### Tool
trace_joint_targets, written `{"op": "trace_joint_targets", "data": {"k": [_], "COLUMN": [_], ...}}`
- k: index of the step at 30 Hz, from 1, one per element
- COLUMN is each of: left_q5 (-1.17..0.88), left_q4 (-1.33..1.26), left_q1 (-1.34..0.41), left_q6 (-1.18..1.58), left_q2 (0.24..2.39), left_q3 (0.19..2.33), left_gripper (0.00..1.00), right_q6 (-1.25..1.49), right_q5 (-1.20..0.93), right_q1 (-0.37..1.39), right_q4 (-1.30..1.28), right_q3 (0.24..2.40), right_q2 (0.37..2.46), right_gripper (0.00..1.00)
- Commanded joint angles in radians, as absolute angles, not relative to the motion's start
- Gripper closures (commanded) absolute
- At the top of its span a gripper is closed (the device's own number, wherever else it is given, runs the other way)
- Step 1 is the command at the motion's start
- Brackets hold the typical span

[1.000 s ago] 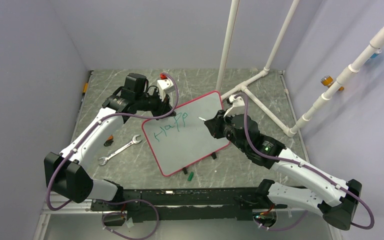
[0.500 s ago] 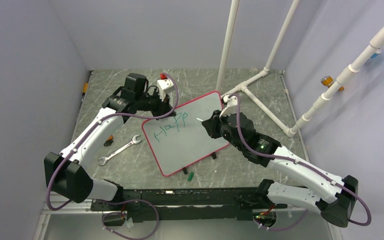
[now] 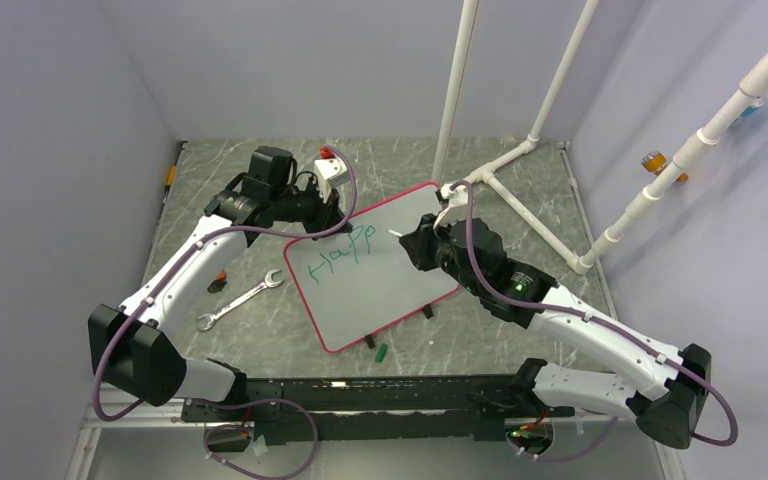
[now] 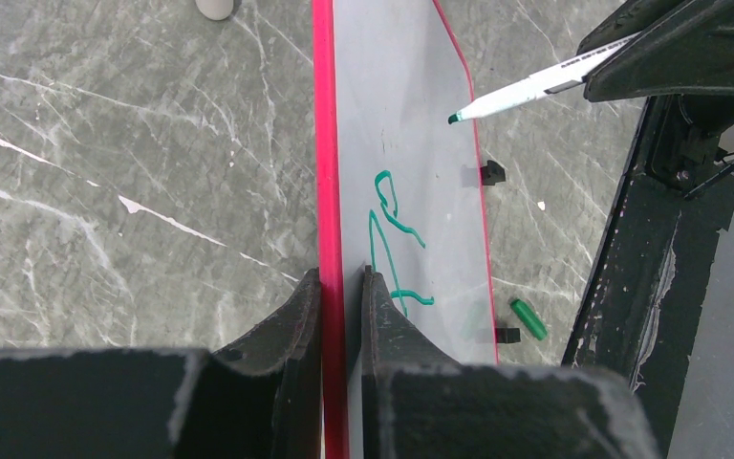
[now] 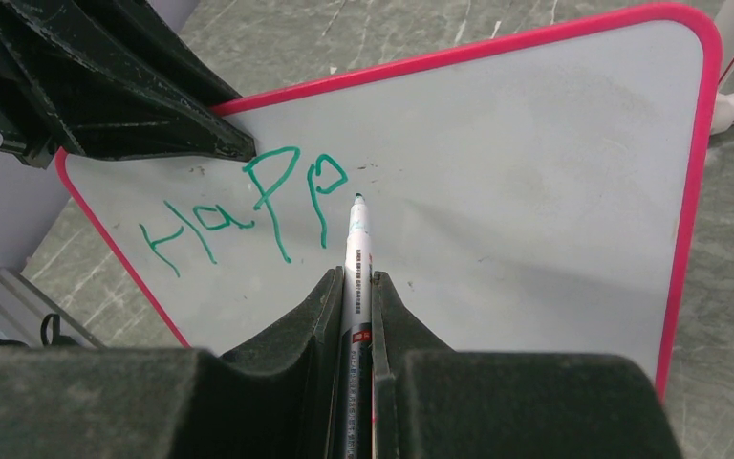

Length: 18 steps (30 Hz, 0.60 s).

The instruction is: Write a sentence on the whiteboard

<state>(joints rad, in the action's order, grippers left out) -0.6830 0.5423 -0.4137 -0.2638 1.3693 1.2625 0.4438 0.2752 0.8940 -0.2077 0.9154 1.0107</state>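
Writing is partway done. Green letters [image 5: 248, 210] reading "Happ" run across the upper left of the whiteboard [image 5: 535, 191]. The whiteboard lies slanted in the middle of a grey marbled table [image 3: 260, 330].

The left gripper [image 4: 341, 287] is clamped on the board's red-pink frame at its top edge, left of the middle, steadying it. The right gripper [image 5: 352, 282] is clenched around a white marker [image 5: 357, 244] with a green tip. The tip sits just to the right of the second "p". It is hard to tell whether it touches the surface or hovers just above it.

The next move is probably the following letter. That calls for setting the tip down just beside the last "p" and keeping to the same slanted line. The pressure should be light and even while the left arm keeps the board from sliding.
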Motion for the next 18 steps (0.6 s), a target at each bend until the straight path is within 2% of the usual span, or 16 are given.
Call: {"op": "trace_joint_targets", "data": {"k": [1, 18], "left_q5": [-0.653, -0.645], "left_q4": [0.523, 0.524], "left_q1": [-0.419, -0.423], "left_q6": [-0.324, -0.327], "left_q2": [1.351, 1.344], "left_q3": [1.276, 1.272], "left_gripper": [1.00, 1.00], "right_q6": [0.422, 0.419], "right_q5": [0.260, 0.259], "right_q1": [0.887, 0.877], "right_q4": [-0.145, -0.113], "right_q3": [0.969, 0.985], "right_q2": [1.019, 1.061], "right_gripper": [1.00, 1.00]}}
